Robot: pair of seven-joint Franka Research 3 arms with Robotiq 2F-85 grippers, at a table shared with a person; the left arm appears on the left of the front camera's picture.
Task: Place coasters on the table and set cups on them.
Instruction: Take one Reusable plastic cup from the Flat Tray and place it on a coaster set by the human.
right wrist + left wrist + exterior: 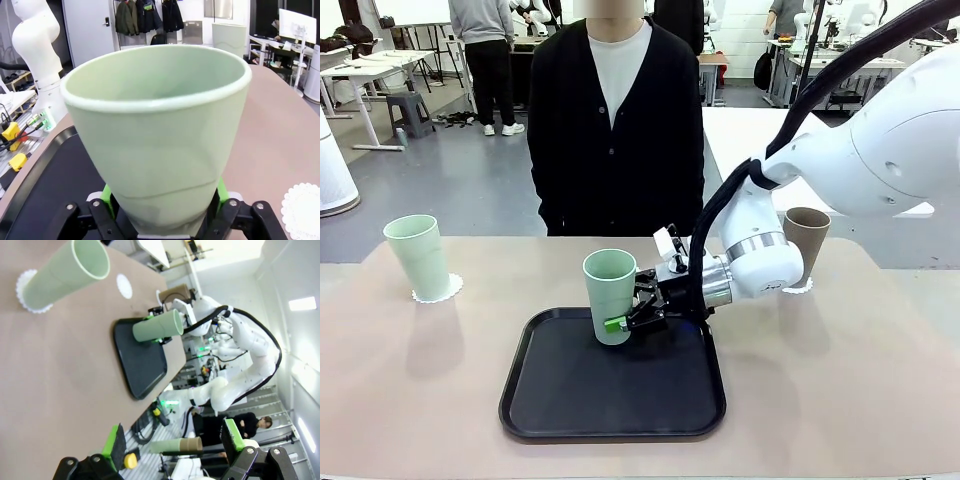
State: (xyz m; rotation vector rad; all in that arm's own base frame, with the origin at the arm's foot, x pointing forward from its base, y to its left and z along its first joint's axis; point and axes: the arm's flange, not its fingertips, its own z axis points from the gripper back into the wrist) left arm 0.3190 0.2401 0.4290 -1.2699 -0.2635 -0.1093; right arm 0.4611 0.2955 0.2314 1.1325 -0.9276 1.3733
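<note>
Right hand (623,322) squeezing green cup (609,296) low down, on black tray (613,404) at table (840,390) middle; left hand (172,440) open; free coaster (302,211) just beyond the held cup

So the right arm comes in from the right side, elbow high, with the forearm angled down and toward the middle, wrist roughly level. Its right hand (623,322) points sideways toward the robot's left, and both green pads are pressed flat against the lower part of the mint green cup (610,295), one on each side, so it's clamped on. The left hand (172,442) is up in the air, rolled over sideways, its two fingers spread wide with nothing between them.
</note>
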